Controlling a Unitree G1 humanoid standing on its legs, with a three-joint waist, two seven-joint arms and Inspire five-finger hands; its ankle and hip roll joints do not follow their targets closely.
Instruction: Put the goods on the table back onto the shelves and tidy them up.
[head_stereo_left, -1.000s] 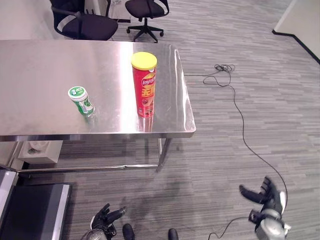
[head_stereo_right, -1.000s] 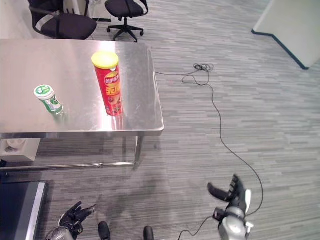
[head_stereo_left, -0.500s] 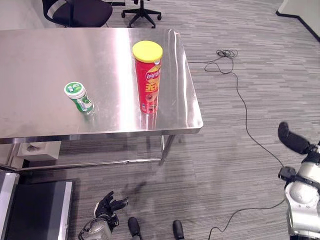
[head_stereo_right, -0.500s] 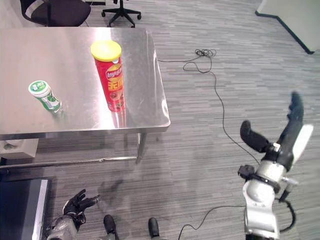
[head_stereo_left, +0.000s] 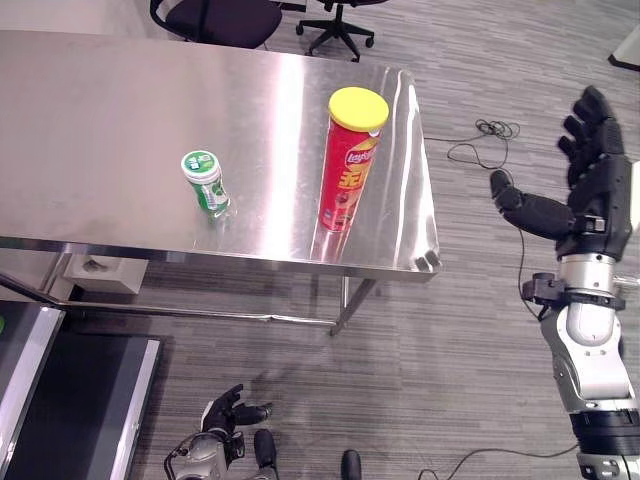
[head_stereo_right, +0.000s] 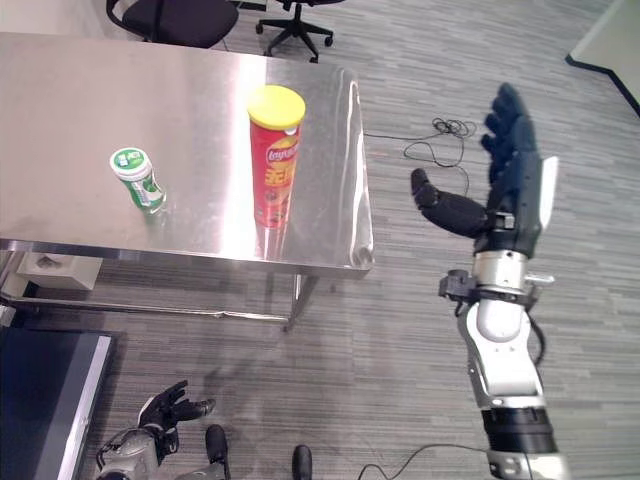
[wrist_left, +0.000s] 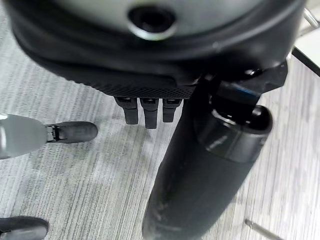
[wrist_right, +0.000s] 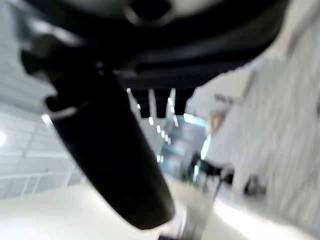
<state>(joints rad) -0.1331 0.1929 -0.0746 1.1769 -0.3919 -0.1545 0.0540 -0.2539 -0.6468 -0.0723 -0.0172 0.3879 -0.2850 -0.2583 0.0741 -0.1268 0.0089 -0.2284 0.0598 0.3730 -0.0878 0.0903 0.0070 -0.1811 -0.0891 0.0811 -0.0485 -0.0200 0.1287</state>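
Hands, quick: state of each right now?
Left hand: open, empty, low over the floor.
Right hand: open, empty, raised beside the table.

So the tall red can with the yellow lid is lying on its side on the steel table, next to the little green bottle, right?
Not quite: the red can stands upright on the steel table, yellow lid on top, as the left eye view shows. The green bottle does sit on the table apart from it, toward the robot's left.

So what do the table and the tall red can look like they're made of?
The table looks like brushed stainless steel: silvery, with soft streaky reflections. The tall red can looks like a glossy printed tube, probably cardboard, though that is unclear, under a matte yellow lid, likely plastic.
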